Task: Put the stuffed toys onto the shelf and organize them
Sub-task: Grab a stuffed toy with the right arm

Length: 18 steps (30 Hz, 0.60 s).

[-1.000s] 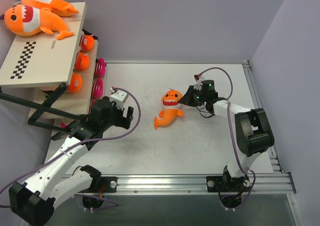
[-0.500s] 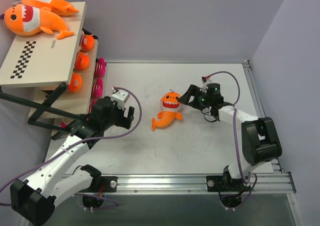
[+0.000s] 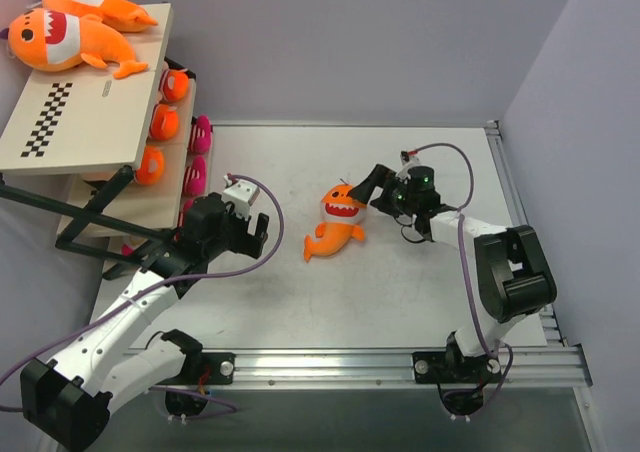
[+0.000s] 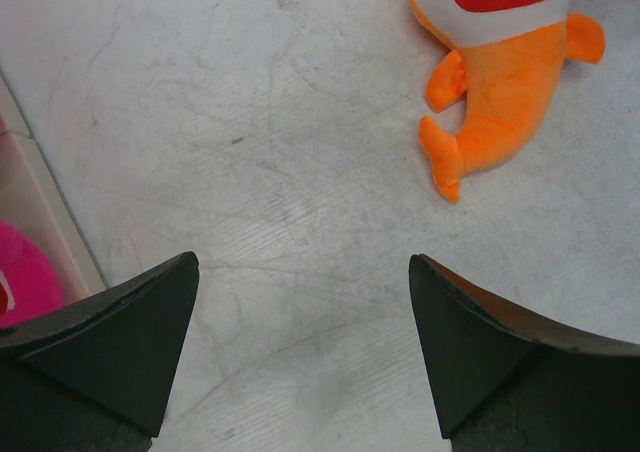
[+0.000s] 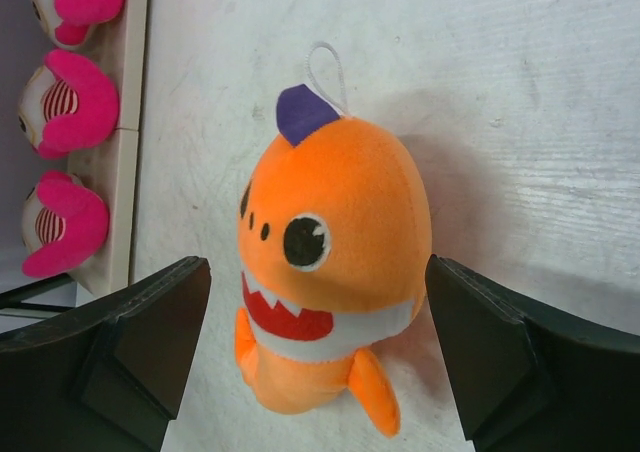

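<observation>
Left arm (image 3: 110, 332), right arm (image 3: 455, 222): white link shells, chunky black joint housings. Thin purple cable (image 3: 279, 222) loops off each wrist. Small green lights (image 3: 410, 184) on right wrist housing. Both arms' gripper fingers (image 4: 110, 342) matte black, wedge-shaped, plain faces.

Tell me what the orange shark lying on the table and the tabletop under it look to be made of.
Orange shark: soft plush fabric over stuffing, by its fuzzy matte nap, rounded puffy shape and sewn-on white teeth. Tabletop: a hard, smooth white sheet, perhaps laminate or painted board; fine scratches and scuffs show on a dull finish.
</observation>
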Available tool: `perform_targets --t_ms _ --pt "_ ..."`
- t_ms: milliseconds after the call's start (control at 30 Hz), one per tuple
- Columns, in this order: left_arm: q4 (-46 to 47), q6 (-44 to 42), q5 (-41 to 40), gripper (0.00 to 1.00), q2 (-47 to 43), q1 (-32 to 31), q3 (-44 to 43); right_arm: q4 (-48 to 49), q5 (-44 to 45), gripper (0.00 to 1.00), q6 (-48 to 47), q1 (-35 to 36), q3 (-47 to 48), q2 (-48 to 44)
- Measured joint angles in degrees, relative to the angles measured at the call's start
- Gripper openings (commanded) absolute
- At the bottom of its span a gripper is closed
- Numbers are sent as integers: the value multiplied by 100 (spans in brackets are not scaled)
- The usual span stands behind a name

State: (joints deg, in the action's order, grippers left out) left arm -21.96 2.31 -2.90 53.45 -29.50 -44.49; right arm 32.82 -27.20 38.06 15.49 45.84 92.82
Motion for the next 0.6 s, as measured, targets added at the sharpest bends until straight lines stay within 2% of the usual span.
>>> perform_targets --t_ms 200,300,400,433,500,533,600 --pt "0 0 24 95 0 0 0 306 28 92 120 160 0 664" --pt "0 0 28 95 0 0 0 564 35 89 195 212 0 920" --pt "0 0 57 95 4 0 0 828 2 76 245 221 0 1067" --pt "0 0 70 95 9 0 0 916 -22 67 249 219 0 1108" --pt "0 0 111 94 26 0 0 1088 -66 55 260 219 -7 1198" --pt "2 0 144 95 37 0 0 1161 -81 45 267 219 -13 1228" --pt "4 0 236 94 63 0 0 1270 -131 36 264 219 -35 1270"
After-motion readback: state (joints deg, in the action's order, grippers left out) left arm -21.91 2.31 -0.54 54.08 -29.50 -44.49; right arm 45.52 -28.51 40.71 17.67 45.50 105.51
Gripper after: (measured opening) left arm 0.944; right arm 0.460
